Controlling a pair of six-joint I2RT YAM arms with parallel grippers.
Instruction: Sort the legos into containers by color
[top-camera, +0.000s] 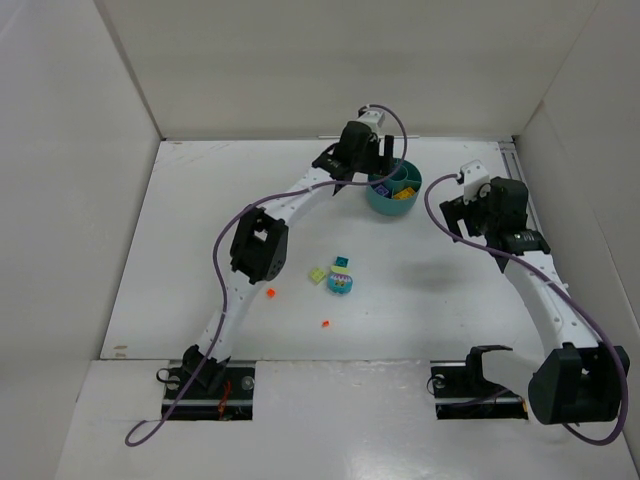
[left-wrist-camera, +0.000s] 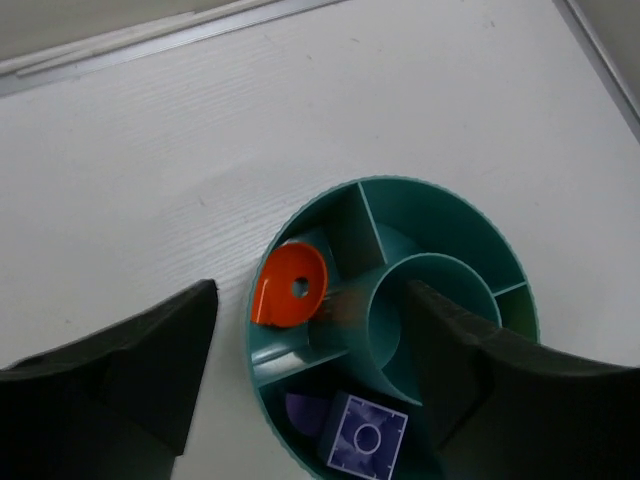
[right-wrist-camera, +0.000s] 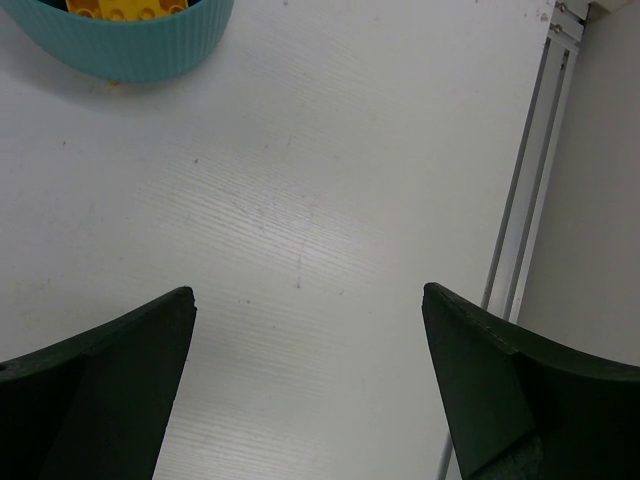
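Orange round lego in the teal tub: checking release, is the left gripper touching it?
Apart. Left wrist view: gaps separate the orange round lego from both left gripper fingers.

The white surface (top-camera: 200, 230) carries a round teal tub (top-camera: 390, 208) toward its far right side. Nearer than the tub and to its left, a small teal brick (top-camera: 342, 262), a light green brick (top-camera: 317, 274) and a round teal piece (top-camera: 340, 285) lie close together. Farther from the tub the same way lies an orange-red bit (top-camera: 270, 293), with a second orange-red bit (top-camera: 325, 323) nearer still.
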